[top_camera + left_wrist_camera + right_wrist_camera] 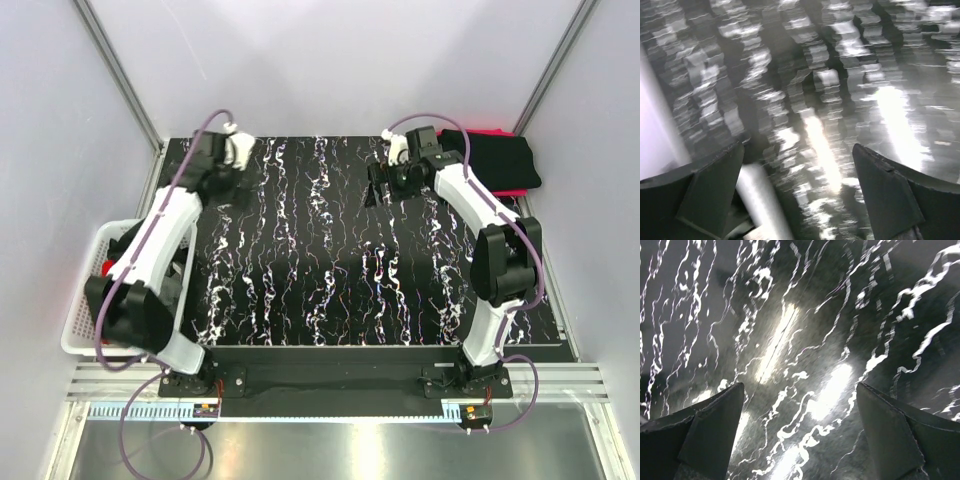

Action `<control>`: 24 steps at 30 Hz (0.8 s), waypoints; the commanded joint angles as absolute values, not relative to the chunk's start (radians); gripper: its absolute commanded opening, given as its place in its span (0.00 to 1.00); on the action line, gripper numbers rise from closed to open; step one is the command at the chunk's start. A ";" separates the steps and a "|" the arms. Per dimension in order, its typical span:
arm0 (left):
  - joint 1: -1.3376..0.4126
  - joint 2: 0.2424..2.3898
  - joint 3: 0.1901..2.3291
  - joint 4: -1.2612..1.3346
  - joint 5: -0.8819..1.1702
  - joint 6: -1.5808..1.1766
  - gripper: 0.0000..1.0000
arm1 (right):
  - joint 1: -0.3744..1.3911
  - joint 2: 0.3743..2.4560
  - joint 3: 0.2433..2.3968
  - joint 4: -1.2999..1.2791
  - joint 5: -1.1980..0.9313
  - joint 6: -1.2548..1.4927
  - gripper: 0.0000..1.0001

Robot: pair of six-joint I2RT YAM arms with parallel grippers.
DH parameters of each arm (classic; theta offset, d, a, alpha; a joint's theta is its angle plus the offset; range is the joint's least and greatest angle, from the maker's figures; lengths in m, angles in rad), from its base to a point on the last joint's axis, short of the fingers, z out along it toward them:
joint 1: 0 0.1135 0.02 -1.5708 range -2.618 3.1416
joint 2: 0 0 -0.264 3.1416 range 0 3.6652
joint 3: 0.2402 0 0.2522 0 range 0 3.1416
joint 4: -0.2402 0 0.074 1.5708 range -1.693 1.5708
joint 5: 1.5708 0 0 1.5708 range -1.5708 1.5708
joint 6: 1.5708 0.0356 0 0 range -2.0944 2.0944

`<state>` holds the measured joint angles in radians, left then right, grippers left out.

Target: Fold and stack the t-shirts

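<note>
A folded black t-shirt (497,160) lies on a red t-shirt (490,131) at the table's back right corner. My right gripper (381,186) is open and empty, just left of that stack, low over the marbled tabletop; in the right wrist view (800,385) only bare tabletop shows between its fingers. My left gripper (218,178) is open and empty at the back left corner. The left wrist view (797,147) is blurred and shows tabletop and a pale edge between the fingers. No shirt lies spread on the table.
A white slatted basket (82,318) stands off the table's left edge beside the left arm, with something red (108,268) inside. White walls and metal posts enclose the black marbled table (320,280). A pale post or wall edge (660,130) shows left of the left gripper.
</note>
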<state>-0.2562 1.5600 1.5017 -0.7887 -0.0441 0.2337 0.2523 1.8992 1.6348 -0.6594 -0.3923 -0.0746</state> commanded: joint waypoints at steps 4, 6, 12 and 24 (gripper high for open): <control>-0.097 1.463 1.375 -0.818 -0.164 0.343 0.86 | 0.264 1.812 1.582 -0.673 -0.512 -0.118 1.00; -0.040 1.463 1.345 -0.807 -0.176 0.377 0.82 | 0.265 1.807 1.562 -0.687 -0.572 -0.127 1.00; 0.066 1.532 1.342 -0.810 -0.199 0.451 0.72 | 0.264 1.822 1.559 -0.686 -0.597 -0.120 1.00; 0.126 1.674 1.361 -0.801 -0.274 0.440 0.54 | 0.264 1.839 1.566 -0.692 -0.612 -0.137 1.00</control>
<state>0.1162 1.6611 1.3346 -0.8280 -0.2211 0.4347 0.2615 1.8656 1.5551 -0.6933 -0.5861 -0.1158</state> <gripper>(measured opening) 0.582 0.994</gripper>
